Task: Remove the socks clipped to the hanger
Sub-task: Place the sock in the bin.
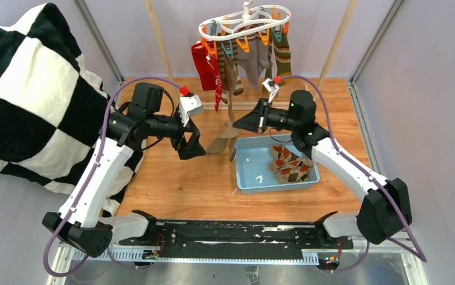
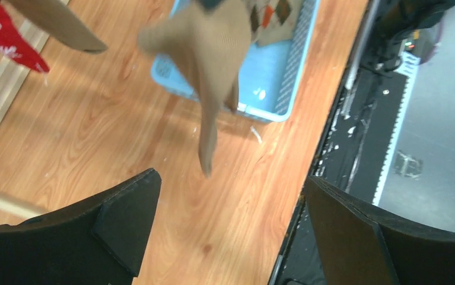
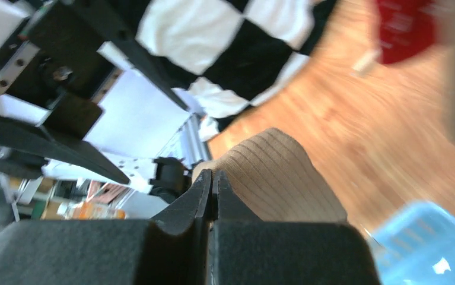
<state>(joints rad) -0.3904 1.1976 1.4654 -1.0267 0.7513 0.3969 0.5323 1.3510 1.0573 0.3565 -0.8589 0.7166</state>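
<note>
A wooden table top [image 1: 177, 190] lies under the left gripper [image 1: 193, 148] and the right gripper [image 1: 236, 126]. Pale lilac walls [image 1: 426, 71] stand beyond them and at both sides. A black-and-white checkered blanket [image 1: 29, 89] hangs to the left of the left gripper. Two wooden poles [image 1: 156, 35] rise behind both grippers; the light is even.

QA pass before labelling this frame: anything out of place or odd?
The taupe sock pinched in the right gripper dangles left of the blue basket in the top view, not over it. Left gripper is open, empty. Nothing spilled or damaged.
</note>
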